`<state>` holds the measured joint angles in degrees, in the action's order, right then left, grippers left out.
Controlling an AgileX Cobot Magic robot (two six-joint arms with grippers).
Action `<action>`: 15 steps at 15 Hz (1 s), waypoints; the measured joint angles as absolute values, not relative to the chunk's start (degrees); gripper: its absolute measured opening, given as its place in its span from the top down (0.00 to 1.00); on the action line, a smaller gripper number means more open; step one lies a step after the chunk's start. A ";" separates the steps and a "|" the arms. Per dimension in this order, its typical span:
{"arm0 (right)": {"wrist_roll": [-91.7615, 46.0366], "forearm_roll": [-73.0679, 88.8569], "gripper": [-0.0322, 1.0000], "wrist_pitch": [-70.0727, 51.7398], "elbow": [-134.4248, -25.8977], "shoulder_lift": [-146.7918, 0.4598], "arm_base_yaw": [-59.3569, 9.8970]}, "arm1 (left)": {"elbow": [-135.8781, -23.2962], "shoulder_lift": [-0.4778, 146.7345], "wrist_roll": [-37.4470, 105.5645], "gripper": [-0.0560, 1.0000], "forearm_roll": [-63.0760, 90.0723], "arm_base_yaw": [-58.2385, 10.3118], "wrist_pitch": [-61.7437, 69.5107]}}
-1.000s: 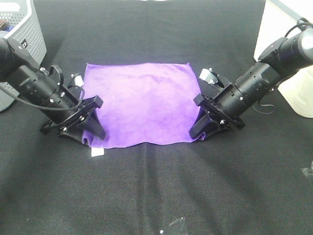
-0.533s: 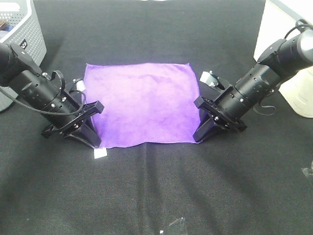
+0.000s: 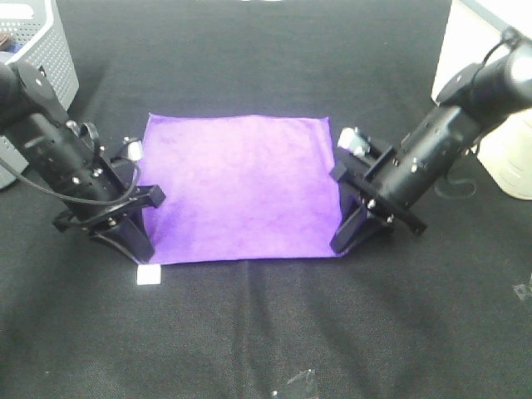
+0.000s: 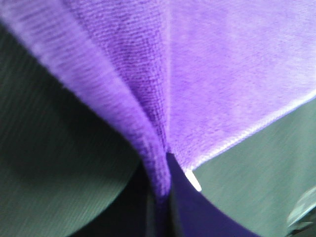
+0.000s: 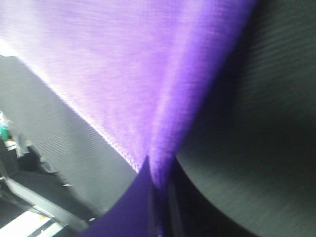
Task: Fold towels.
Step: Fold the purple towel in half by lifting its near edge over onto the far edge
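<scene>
Exterior high view: the purple towel (image 3: 241,187) lies spread out on the black table (image 3: 266,341), and I have one gripper at each of its near corners. My left gripper (image 3: 137,247) is clamped on the near left corner and my right gripper (image 3: 342,241) on the near right one. The white tag (image 3: 149,276) pokes out on the table just beside the left corner. The far edge lies flat, with nothing touching it.

Left wrist view: the towel (image 4: 212,74) gathers into a ridge that runs straight down into my closed jaws, so this corner is pinched firmly. A sliver of the tag (image 4: 193,180) shows just beside the pinch.

Right wrist view: the same picture from the other side, with the towel (image 5: 123,64) drawn into a crease that ends between my clenched jaws. This view is blurred, so I can't say how much cloth is caught, though it looks like only the corner.

I judge that the grasp for the first fold is made and the fold itself is not yet begun. Next I should raise both corners together at an even height, keeping the near edge taut between my grippers. Then I carry it over to meet the far edge without dragging the rest, and let go only when the edges line up.
</scene>
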<state>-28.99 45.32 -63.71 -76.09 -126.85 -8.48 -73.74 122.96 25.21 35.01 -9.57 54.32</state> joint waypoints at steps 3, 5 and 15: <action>-26.01 45.09 0.96 -64.57 -72.88 -121.47 -8.59 | -73.28 117.74 23.38 0.95 33.58 -9.63 56.72; -24.29 44.63 0.96 -64.23 -72.77 -121.30 -8.59 | -73.28 116.20 22.63 0.95 33.46 -9.63 56.61; -18.45 37.07 0.96 -64.46 -97.52 -127.43 -8.59 | -90.64 122.61 18.33 0.95 31.80 -9.63 55.06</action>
<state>-18.45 37.07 -64.46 -97.52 -127.43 -8.59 -90.64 122.61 18.33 31.80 -9.63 55.06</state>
